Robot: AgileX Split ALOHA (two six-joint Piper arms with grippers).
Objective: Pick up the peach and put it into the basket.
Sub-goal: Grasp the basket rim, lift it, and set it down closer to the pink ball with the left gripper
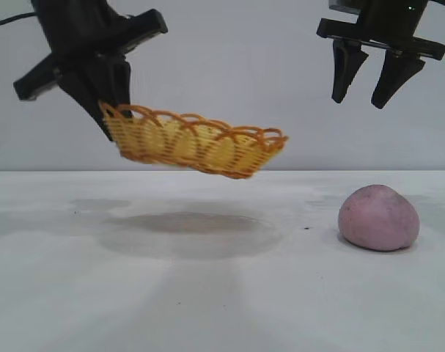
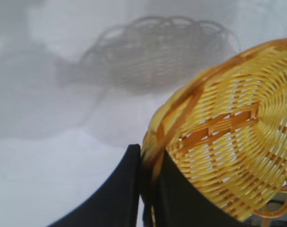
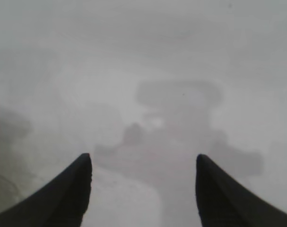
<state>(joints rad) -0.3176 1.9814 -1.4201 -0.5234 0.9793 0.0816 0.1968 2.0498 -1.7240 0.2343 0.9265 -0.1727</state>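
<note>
1. My left pincer is clamped on the rim at one end of the basket, and I have it held in the air well above the tabletop, tilted so the free end dips a little lower. Its shadow lies on the surface beneath it.
2. The left wrist view shows both fingers pinching the woven edge of the basket between them. The weave looks light and springy to me, so I judge an edge grip will hold, though the basket may swing.
3. The peach sits on the tabletop at the right, well apart from the basket and lower than it.
4. My right pincer hangs high above the peach with its fingers spread apart and nothing between them. In the right wrist view I see only the two fingertips over bare surface; the peach is not in that view.
5. I judge the peach matte, rounded and probably a little yielding, so not slippery but apt to roll. I would come straight down and close across its widest middle, one finger on each side.
6. The risk I see is pinching too high on the dome, which would squeeze it out.
</note>
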